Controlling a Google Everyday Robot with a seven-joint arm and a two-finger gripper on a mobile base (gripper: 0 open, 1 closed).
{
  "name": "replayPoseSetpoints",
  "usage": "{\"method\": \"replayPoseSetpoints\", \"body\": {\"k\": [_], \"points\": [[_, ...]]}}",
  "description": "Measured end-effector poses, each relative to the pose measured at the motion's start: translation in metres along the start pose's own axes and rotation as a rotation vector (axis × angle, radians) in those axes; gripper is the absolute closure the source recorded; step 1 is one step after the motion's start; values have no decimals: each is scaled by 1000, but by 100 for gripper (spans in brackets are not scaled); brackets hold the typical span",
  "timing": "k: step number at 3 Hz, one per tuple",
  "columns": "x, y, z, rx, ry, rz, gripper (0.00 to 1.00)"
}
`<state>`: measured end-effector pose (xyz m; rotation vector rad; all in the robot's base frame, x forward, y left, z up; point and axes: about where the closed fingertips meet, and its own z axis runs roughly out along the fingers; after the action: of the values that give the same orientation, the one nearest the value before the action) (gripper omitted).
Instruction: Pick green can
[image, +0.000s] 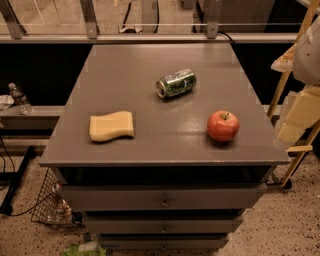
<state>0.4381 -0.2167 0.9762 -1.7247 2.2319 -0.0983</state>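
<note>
Camera view shows you the green can (176, 83) lying on its side on the gray cabinet top (125, 65), at 12 o'clock from its middle. A yellow sponge (112, 126) sits at 8 o'clock and a red apple (223, 126) at 4 o'clock. Your gripper (300, 117) hangs at 3 o'clock, off the top's edge, well apart from the can. You cannot tell whether it is wide or narrow.

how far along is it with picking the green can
Nothing looks done yet: the green can lies on its side on the grey tabletop, with nothing holding it. The gripper hangs beyond the table's right edge, well apart from the can. Reaching, grasping and lifting are all left.
</note>
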Motion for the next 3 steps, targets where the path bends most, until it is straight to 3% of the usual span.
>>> {"method": "replayPoseSetpoints", "body": {"k": [1,2,3], "points": [[0,0,0,0,0,0,0],[-18,-26,5,22,-10,-114,0],[-60,-63,17,53,-25,-329,0]]}}
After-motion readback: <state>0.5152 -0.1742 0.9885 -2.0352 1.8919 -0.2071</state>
